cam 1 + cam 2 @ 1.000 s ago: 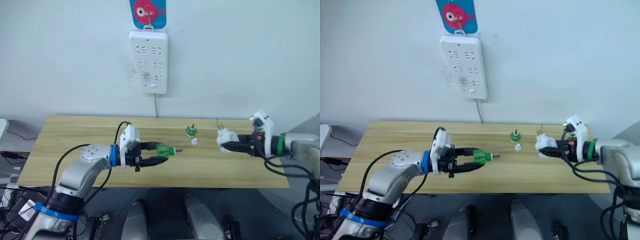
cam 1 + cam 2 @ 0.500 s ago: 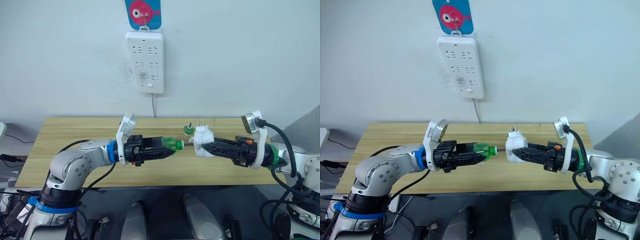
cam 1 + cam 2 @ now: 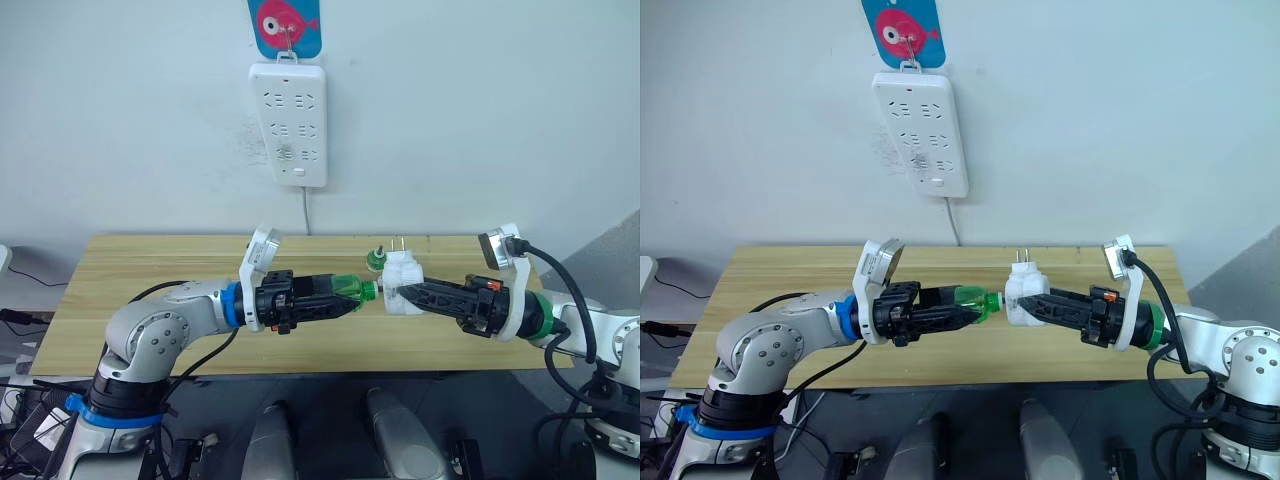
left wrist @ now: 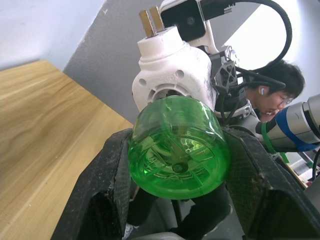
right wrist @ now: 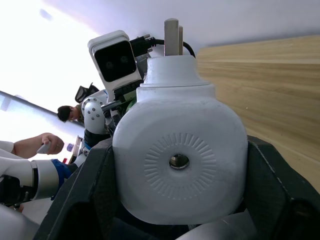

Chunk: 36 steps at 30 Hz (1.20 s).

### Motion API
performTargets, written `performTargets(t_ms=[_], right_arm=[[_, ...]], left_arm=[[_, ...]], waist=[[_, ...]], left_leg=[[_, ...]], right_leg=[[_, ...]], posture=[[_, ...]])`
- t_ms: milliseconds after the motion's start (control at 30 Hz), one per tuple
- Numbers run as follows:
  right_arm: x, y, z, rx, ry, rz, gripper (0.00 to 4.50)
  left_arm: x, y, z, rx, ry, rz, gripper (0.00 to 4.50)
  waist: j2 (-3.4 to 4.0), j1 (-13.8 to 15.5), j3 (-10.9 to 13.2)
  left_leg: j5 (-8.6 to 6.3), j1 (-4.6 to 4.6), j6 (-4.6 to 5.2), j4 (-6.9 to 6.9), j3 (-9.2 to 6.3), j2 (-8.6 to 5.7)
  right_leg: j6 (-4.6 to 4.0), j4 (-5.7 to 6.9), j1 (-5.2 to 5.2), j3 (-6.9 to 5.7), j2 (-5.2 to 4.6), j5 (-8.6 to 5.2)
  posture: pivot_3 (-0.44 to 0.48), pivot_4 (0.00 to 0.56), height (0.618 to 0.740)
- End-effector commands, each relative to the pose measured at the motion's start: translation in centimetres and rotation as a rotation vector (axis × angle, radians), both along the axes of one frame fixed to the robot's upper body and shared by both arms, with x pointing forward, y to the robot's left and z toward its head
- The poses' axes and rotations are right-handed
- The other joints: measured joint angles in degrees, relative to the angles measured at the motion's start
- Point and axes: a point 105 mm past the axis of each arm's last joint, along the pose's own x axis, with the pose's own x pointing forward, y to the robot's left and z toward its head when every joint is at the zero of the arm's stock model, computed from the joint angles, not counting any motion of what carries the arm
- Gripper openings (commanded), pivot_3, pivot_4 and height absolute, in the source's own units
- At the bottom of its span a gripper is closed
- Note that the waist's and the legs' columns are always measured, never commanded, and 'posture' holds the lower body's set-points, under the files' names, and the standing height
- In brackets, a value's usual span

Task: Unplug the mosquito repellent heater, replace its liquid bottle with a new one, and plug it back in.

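Now my left gripper (image 3: 335,299) is clamped on the new green bottle (image 3: 348,290), held above the tabletop (image 3: 150,270) with its top meeting the heater's underside. My right gripper (image 3: 405,297) is clamped on the white mosquito repellent heater (image 3: 402,280), prongs up. The old wick bottle (image 3: 376,260) stands near the tabletop's far edge.

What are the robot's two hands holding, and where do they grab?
Left gripper pinches the small clear-green bottle by its sides; right gripper clamps the white plastic plug-in heater around its body.
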Motion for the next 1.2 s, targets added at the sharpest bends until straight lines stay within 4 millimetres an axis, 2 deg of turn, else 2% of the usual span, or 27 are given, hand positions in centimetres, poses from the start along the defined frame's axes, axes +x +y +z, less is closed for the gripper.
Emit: performTargets(t_ms=[33, 467, 700, 733, 867, 1033, 1200], right_arm=[[-0.6, 0.5, 1.0, 0.064, 0.003, 0.022, 2.96], [-2.5, 2.0, 1.6, 0.068, 0.033, 0.128, 2.96], [-2.9, 2.7, 1.3, 0.025, 0.033, 0.161, 2.96], [-3.0, 2.7, 1.2, 0.017, 0.035, 0.169, 3.52], [-3.3, 2.6, 0.8, -0.022, 0.032, 0.182, 4.5], [-2.8, 1.9, 0.5, -0.076, 0.006, 0.152, 4.5], [-3.6, 2.3, -0.3, -0.149, -0.052, 0.18, 4.5]], left_arm=[[-0.9, -0.8, 0.6, -0.028, -0.028, -0.037, 2.28], [-0.7, -1.6, 0.0, -0.03, -0.059, -0.043, 2.28], [-1.7, -2.7, 0.0, -0.031, -0.115, -0.106, 2.28], [-1.6, -2.9, 0.1, -0.035, -0.125, -0.101, 2.28], [-0.7, -3.1, 0.2, -0.04, -0.158, -0.053, 2.28], [0.9, -2.8, 0.5, -0.052, -0.183, 0.034, 2.28], [1.9, -3.0, 1.1, -0.097, -0.18, 0.094, 2.28]], waist=[[0.0, 0.0, 0.0], [-0.01, 0.2, 0.0], [-0.02, 0.3, 0.0], [-0.01, 0.3, 0.0], [-0.03, 0.5, 0.0], [-0.03, 0.6, 0.0], [-0.03, 0.8, 0.0]], left_leg=[[0.0, 0.0, 0.0, 0.0, 0.0, 0.0], [0.0, -0.04, 0.0, -0.01, 0.04, 0.0], [0.0, -0.08, 0.0, -0.05, 0.04, 0.0], [0.0, -0.08, 0.0, -0.06, 0.04, 0.0], [-0.01, -0.13, 0.01, -0.06, 0.03, -0.01], [0.0, -0.12, 0.01, -0.03, 0.02, -0.01], [-0.01, -0.13, 0.01, -0.04, 0.04, -0.01]], right_leg=[[0.0, -0.02, 0.0, -0.01, 0.0, 0.0], [0.0, -0.19, 0.01, 0.04, -0.01, 0.0], [0.0, -0.28, 0.0, 0.04, -0.01, 0.0], [0.0, -0.28, 0.0, 0.04, -0.01, 0.0], [0.0, -0.37, 0.01, 0.03, -0.02, 0.0], [0.0, -0.35, 0.01, 0.03, -0.02, 0.01], [0.0, -0.37, 0.0, 0.04, -0.02, 0.01]], posture=[[-0.226, 0.259, 0.736], [-0.228, 0.26, 0.736], [-0.225, 0.258, 0.736], [-0.225, 0.258, 0.736], [-0.228, 0.259, 0.736], [-0.23, 0.258, 0.736], [-0.231, 0.255, 0.736]])
